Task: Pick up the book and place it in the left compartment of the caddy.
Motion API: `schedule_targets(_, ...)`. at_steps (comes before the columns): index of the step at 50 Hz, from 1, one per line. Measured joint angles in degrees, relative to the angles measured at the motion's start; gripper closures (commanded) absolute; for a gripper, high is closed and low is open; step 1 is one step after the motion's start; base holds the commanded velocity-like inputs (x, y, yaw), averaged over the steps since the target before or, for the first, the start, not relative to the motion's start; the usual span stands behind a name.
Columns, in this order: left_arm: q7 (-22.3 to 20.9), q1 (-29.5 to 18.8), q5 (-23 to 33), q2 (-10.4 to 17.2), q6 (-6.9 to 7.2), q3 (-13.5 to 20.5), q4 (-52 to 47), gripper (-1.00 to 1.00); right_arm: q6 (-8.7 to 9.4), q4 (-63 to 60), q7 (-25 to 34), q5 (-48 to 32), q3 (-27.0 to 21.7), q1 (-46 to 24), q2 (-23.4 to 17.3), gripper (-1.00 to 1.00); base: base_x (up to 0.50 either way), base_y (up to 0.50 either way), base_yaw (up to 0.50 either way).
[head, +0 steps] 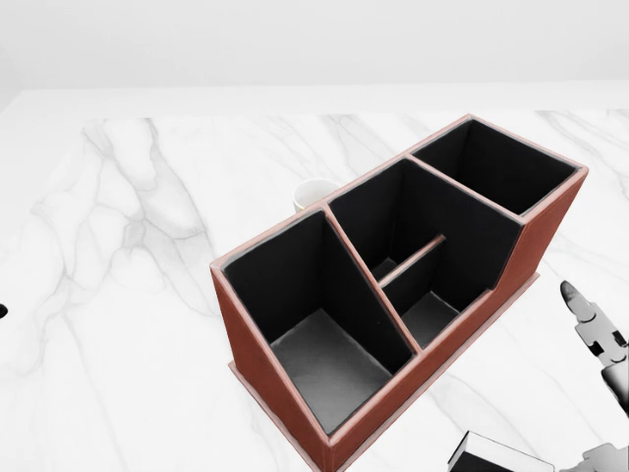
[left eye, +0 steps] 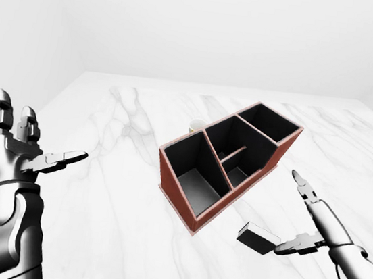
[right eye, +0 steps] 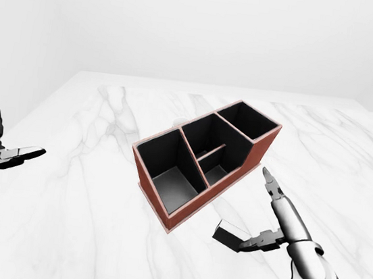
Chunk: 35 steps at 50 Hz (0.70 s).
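Note:
The book is a small dark block with a pale edge, low over the marble just below and right of the caddy. The caddy is red-brown with black insides and stands at an angle; its left compartment holds nothing. My right hand is open beside the book. Its lower finger is near the book's right end and its long finger points up. My left hand is open and raised at the far left, well away from both. The head view shows only the book's corner.
A white cup stands right behind the caddy, half hidden by its wall. The white marble table stretches wide on all sides, and its left edge runs near my left arm.

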Motion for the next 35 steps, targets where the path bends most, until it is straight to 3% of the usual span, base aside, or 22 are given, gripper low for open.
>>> schedule_targets(14,-0.3,-0.2,-0.1,0.1,-1.12,-0.2,1.6,-1.0,0.0,6.0,-1.9,2.4,0.2,0.0,-1.2,-1.0,0.0,0.0,0.0)
schedule_targets(35,0.2,-0.5,0.0,0.3,-0.64,-0.4,1.4,-1.0,0.0,13.2,-4.0,3.9,1.8,-0.9,-2.5,-1.0,0.0,0.0,0.0)
